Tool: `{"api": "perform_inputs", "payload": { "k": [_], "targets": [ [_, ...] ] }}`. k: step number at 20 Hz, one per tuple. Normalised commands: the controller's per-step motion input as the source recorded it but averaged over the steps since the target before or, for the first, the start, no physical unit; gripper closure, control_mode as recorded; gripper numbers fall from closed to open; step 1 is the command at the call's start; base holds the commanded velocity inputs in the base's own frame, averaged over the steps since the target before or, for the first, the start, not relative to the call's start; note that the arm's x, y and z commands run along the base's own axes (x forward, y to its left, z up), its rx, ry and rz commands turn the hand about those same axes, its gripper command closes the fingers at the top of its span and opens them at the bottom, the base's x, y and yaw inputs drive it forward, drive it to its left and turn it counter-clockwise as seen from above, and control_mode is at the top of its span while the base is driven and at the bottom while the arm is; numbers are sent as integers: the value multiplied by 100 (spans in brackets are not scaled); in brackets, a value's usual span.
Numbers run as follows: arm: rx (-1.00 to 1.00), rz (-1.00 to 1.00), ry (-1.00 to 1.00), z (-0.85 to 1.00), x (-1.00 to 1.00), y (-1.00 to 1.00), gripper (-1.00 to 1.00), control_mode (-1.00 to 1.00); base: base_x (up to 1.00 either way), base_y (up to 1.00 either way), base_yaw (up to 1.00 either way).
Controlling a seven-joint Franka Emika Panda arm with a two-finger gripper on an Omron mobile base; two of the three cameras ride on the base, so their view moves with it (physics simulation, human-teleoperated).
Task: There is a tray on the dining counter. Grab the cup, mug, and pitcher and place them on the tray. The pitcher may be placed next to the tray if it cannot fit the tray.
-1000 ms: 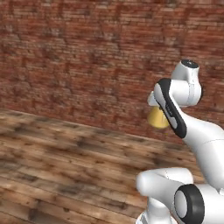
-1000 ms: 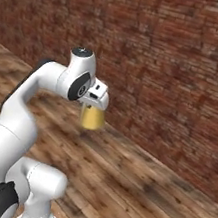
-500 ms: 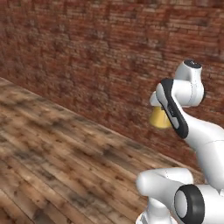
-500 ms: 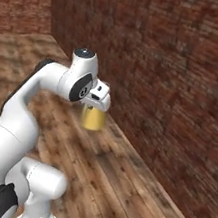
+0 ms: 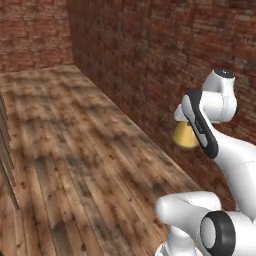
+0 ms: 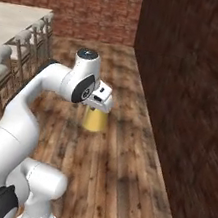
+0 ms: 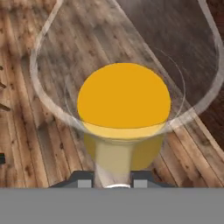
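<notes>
My gripper is shut on the handle of the clear glass pitcher, which hangs below the hand, well above the wooden floor. In the hand view I look down into the pitcher: amber-orange liquid fills its lower body and the flared clear rim rings it, with my gripper at the bottom edge. From the left base the pitcher shows as a yellow-orange shape partly hidden behind my forearm. A corner of the pale dining counter sits at the far left. The tray, cup and mug are out of view.
A dark brick wall runs close along my right side and another closes the far end of the room. Grey stools line the counter's edge. Thin dark legs stand at the left edge. Wooden floor lies ahead.
The whole scene has swung across both base views, so the base has turned; the counter and stools have come into sight. The arm still carries the pitcher in the same pose.
</notes>
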Motion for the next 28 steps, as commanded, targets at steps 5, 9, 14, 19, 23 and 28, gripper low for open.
{"api": "perform_inputs", "payload": {
  "k": [5, 9, 14, 19, 23, 28],
  "targets": [
    [0, 0, 0, 0, 0, 0, 100, 100, 69, -53, 74],
    [0, 0, 0, 0, 0, 0, 100, 100, 75, -52, 76],
    [0, 0, 0, 0, 0, 0, 100, 100, 80, -51, 76],
    [0, 0, 0, 0, 0, 0, 100, 100, 74, -62, 69],
    [0, 0, 0, 0, 0, 0, 100, 100, 69, -73, 64],
    [0, 0, 0, 0, 0, 0, 100, 100, 65, -78, 62]
  ]
}}
